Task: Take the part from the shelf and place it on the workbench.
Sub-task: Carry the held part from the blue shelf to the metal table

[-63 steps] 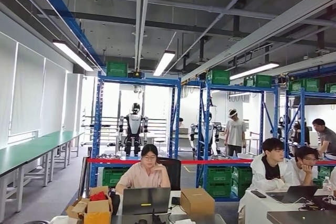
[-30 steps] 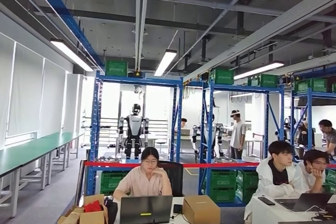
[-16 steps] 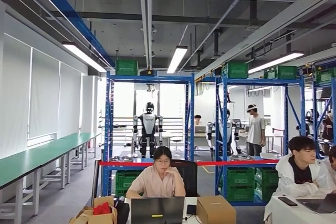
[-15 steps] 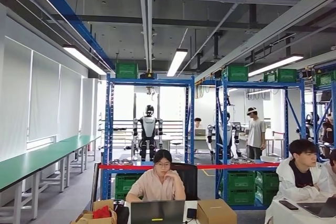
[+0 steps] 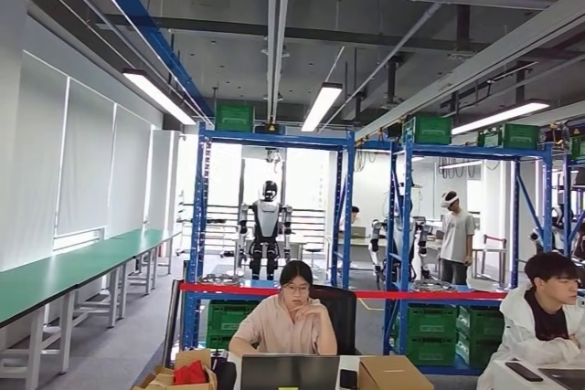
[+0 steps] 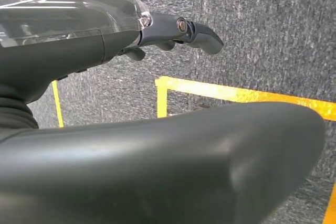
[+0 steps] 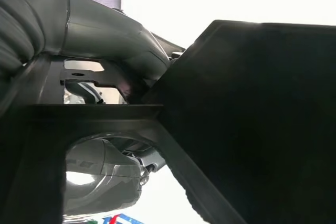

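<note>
In the right wrist view my right hand [image 7: 107, 77] grips a flat black part [image 7: 257, 119] with a dark frame edge. The grey thumb [image 7: 118, 40] lies on one side of it and the fingers [image 7: 103, 177] curl on the other. Most of the part's shape is hidden in shadow. My left hand [image 6: 118, 51] hangs over grey floor with its fingers [image 6: 198, 32] stretched out and nothing in it. Blue shelves [image 5: 272, 226] stand far ahead in the head view. A long green workbench [image 5: 69, 271] runs along the left wall.
A person [image 5: 290, 321] sits at a laptop right ahead, another person [image 5: 545, 317] at the right. A red barrier tape [image 5: 345, 293] crosses the shelves. Cardboard boxes [image 5: 186, 374] lie on the near desk. Yellow floor lines [image 6: 238, 92] run under my left hand.
The whole head picture has slid to the right, so the camera has turned left. More of the left wall and green workbench has come into view.
</note>
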